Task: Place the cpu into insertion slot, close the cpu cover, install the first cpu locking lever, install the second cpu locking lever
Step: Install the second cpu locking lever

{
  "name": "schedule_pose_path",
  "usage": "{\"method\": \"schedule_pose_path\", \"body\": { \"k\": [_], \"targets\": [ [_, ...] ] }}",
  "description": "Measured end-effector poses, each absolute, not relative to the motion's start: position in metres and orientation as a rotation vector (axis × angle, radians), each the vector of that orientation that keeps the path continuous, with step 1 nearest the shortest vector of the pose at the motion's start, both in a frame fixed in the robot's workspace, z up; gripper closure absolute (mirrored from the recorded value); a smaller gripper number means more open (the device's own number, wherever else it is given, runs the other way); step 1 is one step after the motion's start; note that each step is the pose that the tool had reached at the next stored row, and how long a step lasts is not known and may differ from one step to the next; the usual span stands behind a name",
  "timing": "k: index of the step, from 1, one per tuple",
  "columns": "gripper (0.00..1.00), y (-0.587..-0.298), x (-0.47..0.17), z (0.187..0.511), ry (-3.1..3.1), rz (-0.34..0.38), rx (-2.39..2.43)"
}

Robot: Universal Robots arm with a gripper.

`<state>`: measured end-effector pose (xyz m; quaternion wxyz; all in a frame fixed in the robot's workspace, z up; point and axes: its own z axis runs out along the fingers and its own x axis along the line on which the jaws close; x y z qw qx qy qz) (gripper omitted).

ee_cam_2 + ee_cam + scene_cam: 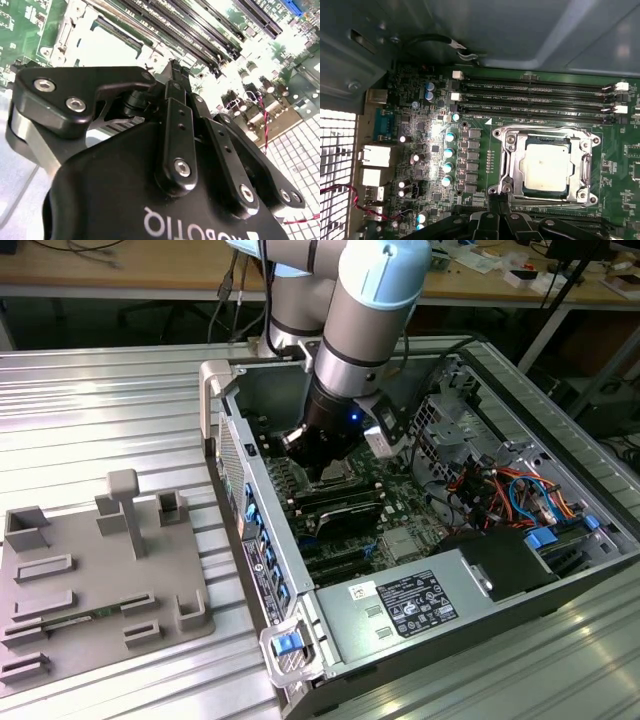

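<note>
The gripper [496,200], seen in both wrist views, has its two black fingers [175,85] drawn together to a narrow point, with nothing visibly held between the tips. In the first wrist view the fingertips sit at the rim of the insertion slot [506,131], beside one corner of the socket frame; whether they touch the metal cannot be told. In the exterior view the gripper [322,465] reaches down into the open computer case [520,610], above the green motherboard [400,505].

The cpu [546,167], a flat square chip with a pale silvery top, lies inside the insertion slot. The cpu cover [585,165], a silvery frame plate with a square cut-out, lies down around the chip, so that the chip shows through the opening. A thin lever wire [540,129] runs along the side of the socket nearest the memory slots [535,97]; whether it is latched cannot be told.

The long black memory slots lie parallel, just beyond the socket. A row of small round capacitors [449,160] stands between the socket and the board edge with the ports.

In the exterior view a grey fixture tray [95,580] rests on the ribbed metal table [90,410], well apart from the case, on the exterior view's left.
</note>
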<state>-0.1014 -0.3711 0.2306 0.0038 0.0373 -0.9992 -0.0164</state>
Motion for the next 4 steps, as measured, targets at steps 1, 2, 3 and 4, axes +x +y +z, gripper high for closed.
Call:
{"method": "schedule_pose_path", "body": {
  "k": [1,2,3,4],
  "targets": [
    [0.89,-0.3711,-0.1014,0.2306,-3.131,-0.052,0.117],
    [0.89,-0.3711,-0.1014,0.2307,-3.131,-0.052,0.117],
    [0.89,-0.3712,-0.1015,0.2308,-3.131,-0.051,0.117],
    [0.89,-0.3712,-0.1015,0.2309,-3.131,-0.051,0.117]
  ]
}}
